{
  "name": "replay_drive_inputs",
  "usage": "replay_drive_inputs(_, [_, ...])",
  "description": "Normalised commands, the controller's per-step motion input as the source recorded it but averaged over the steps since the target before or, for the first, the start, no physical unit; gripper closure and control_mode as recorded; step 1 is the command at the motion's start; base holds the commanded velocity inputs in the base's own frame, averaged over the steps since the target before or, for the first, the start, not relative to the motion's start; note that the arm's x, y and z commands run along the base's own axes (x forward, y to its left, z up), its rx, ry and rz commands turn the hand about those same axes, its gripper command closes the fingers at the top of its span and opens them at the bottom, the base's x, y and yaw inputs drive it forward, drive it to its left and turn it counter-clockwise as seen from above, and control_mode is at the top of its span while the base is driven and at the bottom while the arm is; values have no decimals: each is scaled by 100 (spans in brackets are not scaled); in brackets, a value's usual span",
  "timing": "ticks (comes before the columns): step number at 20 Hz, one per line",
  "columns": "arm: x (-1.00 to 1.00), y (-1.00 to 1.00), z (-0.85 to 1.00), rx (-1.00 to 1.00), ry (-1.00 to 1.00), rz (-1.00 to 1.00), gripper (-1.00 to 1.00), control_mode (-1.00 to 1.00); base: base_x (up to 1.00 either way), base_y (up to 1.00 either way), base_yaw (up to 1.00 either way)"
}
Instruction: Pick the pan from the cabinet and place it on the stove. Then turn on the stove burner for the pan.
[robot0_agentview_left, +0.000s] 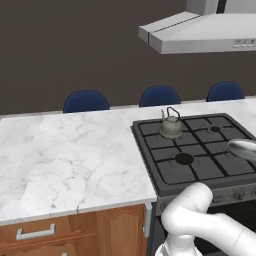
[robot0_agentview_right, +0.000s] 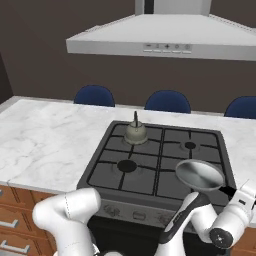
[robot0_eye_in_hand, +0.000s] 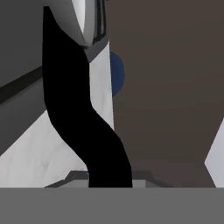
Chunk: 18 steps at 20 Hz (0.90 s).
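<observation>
Gripper (robot0_agentview_right: 231, 192) clenched on the curved black handle of the round shiny steel pan (robot0_agentview_right: 199, 175), pan tilted just above the front-right burner of the black gas stove (robot0_agentview_right: 150, 165). Small grey-green kettle (robot0_agentview_right: 135, 132) sits on the back-left burner. White marble counter (robot0_agentview_left: 65, 160) flanks the stove; grey range hood (robot0_agentview_right: 165, 40) overhead.

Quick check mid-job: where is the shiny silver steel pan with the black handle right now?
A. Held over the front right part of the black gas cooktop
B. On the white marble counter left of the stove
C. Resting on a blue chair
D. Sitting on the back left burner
A: the shiny silver steel pan hangs by its black handle from the gripper over the front right grate of the black gas cooktop; the back left burner carries the small grey-green kettle.
</observation>
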Motion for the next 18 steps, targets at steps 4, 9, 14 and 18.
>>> replay_drive_inputs(4, [21,12,0,-4,-2,-5,100,-100,0,0,0])
replay_drive_inputs(9, [17,24,0,-5,-2,0,100,-100,0,0,0])
replay_drive_inputs(14, [20,30,0,-5,-5,0,100,-100,0,0,0])
replay_drive_inputs(18, [27,29,0,-1,-5,0,100,-100,0,0,0])
